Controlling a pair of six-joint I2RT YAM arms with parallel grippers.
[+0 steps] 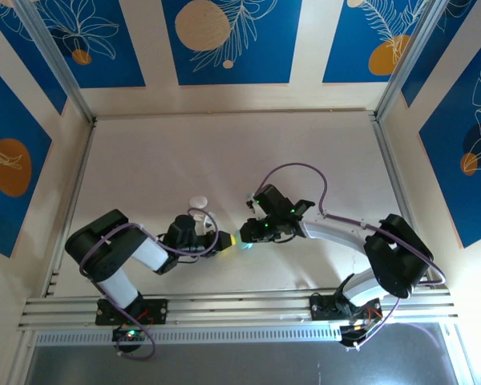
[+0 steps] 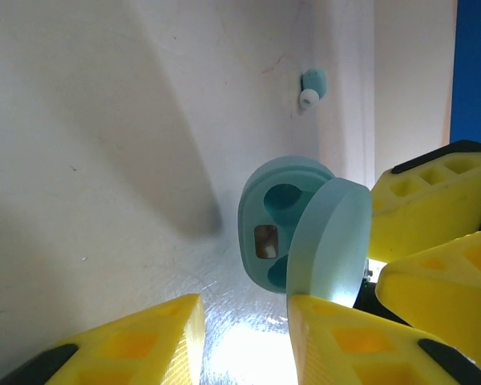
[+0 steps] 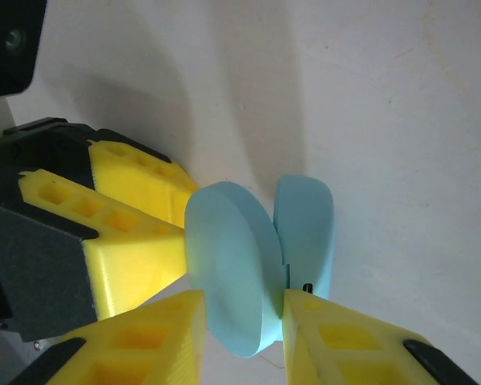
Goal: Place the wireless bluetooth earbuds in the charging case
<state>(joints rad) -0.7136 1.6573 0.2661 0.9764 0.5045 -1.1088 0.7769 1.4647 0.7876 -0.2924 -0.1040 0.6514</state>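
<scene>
A pale blue charging case [image 2: 264, 228] is held open above the table, its lid [image 2: 330, 241] swung out to the right; the upper pocket looks empty. One pale blue earbud [image 2: 311, 87] with a white tip lies beyond it. My right gripper [image 3: 242, 297] is shut on the lid [image 3: 232, 265] from the far side, and its fingers [image 2: 433, 200] show behind the lid. My left gripper [image 2: 244, 305] is open over bare table, its right fingertip [image 2: 329, 321] touching the lid's lower edge. From above, both grippers [image 1: 227, 239] [image 1: 251, 234] meet at the case [image 1: 242, 241].
A white oval case [image 1: 199, 203] lies just behind the left gripper. The left gripper's fingers [image 3: 136, 184] crowd the lid's left side in the right wrist view. Metal rails [image 1: 224, 309] run along the near edge, and walls close in the table.
</scene>
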